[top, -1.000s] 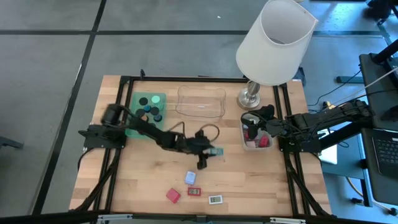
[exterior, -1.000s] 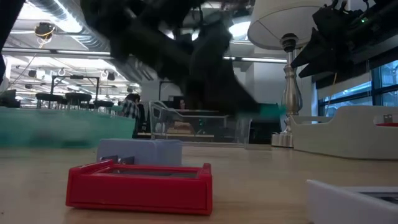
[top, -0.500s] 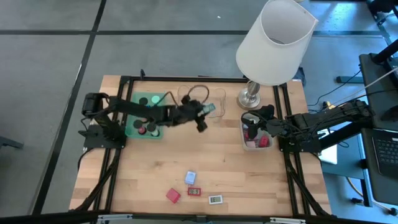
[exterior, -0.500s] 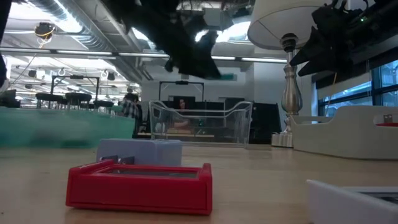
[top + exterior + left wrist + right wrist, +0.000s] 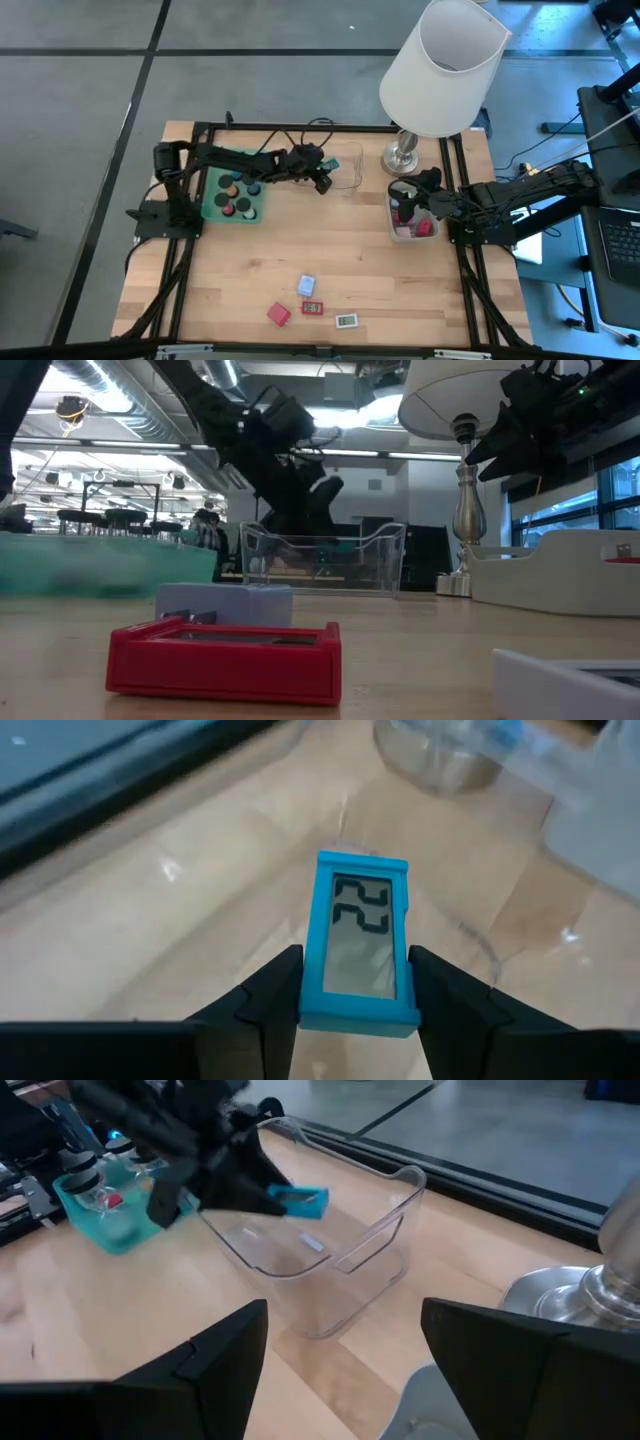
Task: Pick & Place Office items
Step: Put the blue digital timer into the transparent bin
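Observation:
My left gripper point(image 5: 324, 180) hangs over the clear tray point(image 5: 348, 152) at the table's far middle, shut on a small flat blue rectangle point(image 5: 361, 940) with a grey display reading 22. From the right wrist view the blue rectangle point(image 5: 303, 1201) is seen above the clear tray's point(image 5: 330, 1250) open top. My right gripper point(image 5: 345, 1370) stands open over the grey tray point(image 5: 413, 229) at the right. Several loose office items lie near the front edge: a pale blue block point(image 5: 306, 286), a red block point(image 5: 278, 314), a small red rectangle point(image 5: 313, 308) and a white rectangle point(image 5: 346, 321). My left gripper pinches the blue rectangle by its two long sides point(image 5: 310, 1000), near the end closest to the wrist, one finger point(image 5: 270, 995) on each side. The rest of it sticks out forward past the fingertips, display face showing. It is lifted clear, above the clear tray.
A green tray point(image 5: 210, 205) with several round-topped pieces stands left of the clear tray. The big white-shaded lamp point(image 5: 443, 65) rises at the far right, its metal base point(image 5: 402, 156) beside the clear tray. The grey tray holds red and dark pieces.
My left gripper has swung from the table's middle toward the far edge and a little to the left, rising slightly and turning, and now hangs over the clear tray. The blue rectangle has stayed in its fingers, clear of the table throughout.

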Robot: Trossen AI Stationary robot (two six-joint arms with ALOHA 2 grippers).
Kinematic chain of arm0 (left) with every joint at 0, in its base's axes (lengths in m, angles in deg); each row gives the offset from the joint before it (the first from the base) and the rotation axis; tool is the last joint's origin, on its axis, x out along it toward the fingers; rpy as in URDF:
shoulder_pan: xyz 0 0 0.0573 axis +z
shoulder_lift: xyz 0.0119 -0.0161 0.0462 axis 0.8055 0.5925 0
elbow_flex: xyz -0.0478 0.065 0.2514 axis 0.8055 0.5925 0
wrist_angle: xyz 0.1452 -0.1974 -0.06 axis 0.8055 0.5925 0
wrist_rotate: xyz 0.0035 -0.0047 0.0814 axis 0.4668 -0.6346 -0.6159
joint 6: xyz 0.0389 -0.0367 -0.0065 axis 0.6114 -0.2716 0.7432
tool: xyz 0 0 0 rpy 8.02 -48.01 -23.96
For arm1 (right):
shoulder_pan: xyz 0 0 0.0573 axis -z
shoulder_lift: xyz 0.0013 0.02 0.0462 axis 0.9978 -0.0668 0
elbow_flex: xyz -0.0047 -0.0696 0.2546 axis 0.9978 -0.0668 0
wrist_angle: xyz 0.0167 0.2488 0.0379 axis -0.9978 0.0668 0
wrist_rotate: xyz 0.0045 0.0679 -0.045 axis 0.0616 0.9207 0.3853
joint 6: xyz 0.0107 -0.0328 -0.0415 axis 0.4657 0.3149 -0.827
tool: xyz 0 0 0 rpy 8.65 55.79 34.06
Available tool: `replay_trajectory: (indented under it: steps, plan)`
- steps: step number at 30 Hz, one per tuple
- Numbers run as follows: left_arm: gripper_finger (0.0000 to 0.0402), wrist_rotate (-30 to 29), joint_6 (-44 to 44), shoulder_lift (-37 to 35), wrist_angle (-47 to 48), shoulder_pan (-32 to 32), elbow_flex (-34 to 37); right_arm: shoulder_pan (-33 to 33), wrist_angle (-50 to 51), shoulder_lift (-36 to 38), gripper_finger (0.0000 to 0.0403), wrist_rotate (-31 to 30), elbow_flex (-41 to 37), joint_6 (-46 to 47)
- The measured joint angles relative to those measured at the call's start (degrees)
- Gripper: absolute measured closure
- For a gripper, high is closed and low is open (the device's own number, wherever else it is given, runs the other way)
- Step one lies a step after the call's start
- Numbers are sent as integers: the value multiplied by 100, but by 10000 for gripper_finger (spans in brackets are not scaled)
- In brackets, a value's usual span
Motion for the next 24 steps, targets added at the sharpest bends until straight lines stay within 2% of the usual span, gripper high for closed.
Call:
replay_trajectory:
  steps: [9,24]
  plan:
    - [243,138,-171,393,-8,109,-1,0,-3,0,135,-42,0,-90]
    - [228,133,-154,382,-35,142,-5,0,-3,0,135,-42,0,-125]
